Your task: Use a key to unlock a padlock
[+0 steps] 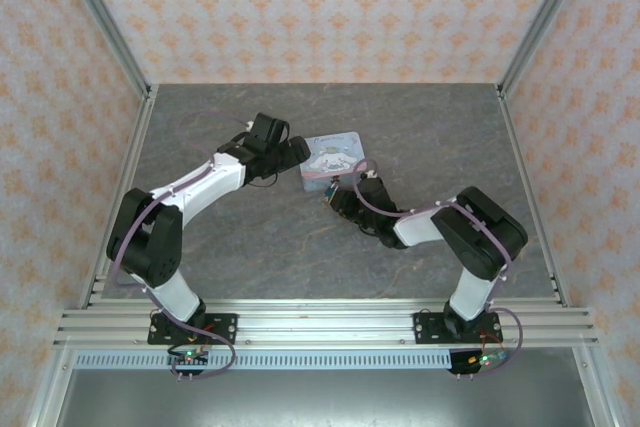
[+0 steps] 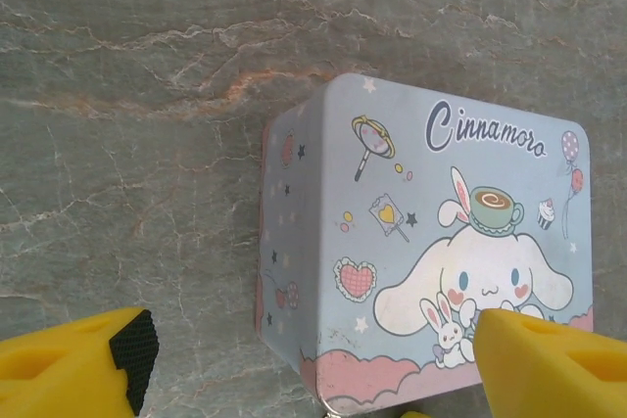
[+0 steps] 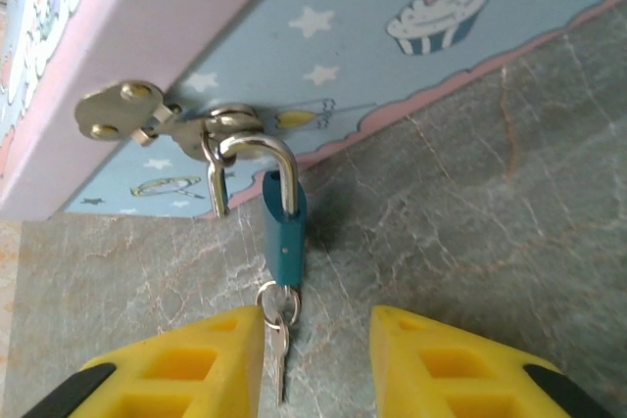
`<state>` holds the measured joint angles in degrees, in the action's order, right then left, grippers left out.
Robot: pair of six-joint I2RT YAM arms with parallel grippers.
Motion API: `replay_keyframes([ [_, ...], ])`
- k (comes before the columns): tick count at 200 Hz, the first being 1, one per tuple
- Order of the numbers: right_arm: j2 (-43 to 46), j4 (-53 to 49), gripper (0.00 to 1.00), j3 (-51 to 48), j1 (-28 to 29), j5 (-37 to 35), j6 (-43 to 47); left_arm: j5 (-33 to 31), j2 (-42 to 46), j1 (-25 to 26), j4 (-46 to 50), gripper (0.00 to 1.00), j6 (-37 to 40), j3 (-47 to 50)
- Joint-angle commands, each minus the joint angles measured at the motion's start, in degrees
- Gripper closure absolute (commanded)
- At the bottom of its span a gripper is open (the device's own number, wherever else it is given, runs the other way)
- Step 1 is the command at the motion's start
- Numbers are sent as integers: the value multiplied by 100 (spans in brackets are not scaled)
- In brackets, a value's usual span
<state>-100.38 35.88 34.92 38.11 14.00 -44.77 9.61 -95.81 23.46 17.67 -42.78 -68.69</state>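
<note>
Right gripper [image 3: 318,364] spread, pinching nothing. Padlock [image 3: 284,232] hangs from the tin's clasp [image 3: 127,110] at its 12 o'clock. Key [image 3: 281,364] dangles below on a ring, just beside the 9 o'clock finger. One shackle leg looks free of the body, so possibly sprung. Best: close softly on the key and turn without dragging the tin [image 2: 431,242]. Left gripper [image 2: 309,364] spread wide over the tin's near end. Grey veined table [image 1: 200,127], slick-looking. Floral walls [image 1: 320,7], aluminium frame [image 1: 330,319].
</note>
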Motion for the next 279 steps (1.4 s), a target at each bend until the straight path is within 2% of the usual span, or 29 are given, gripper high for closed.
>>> replay_keyframes([
  [1, -289, 290, 67, 170, 5, -364, 118, -58, -69, -100, 203, 15, 184, -148],
  [128, -889, 73, 70, 686, 143, -323, 246, 127, -219, -220, 48, 16, 104, -189],
  [177, -944, 89, 80, 663, 145, -404, 231, 173, -252, -228, 38, 16, 77, -226],
  [225, -841, 132, 100, 459, 147, -574, 221, 246, -223, -230, 36, 16, 117, -224],
  [279, -399, 178, 100, 38, 35, -512, 290, 171, 28, -190, 62, 16, 252, 46],
])
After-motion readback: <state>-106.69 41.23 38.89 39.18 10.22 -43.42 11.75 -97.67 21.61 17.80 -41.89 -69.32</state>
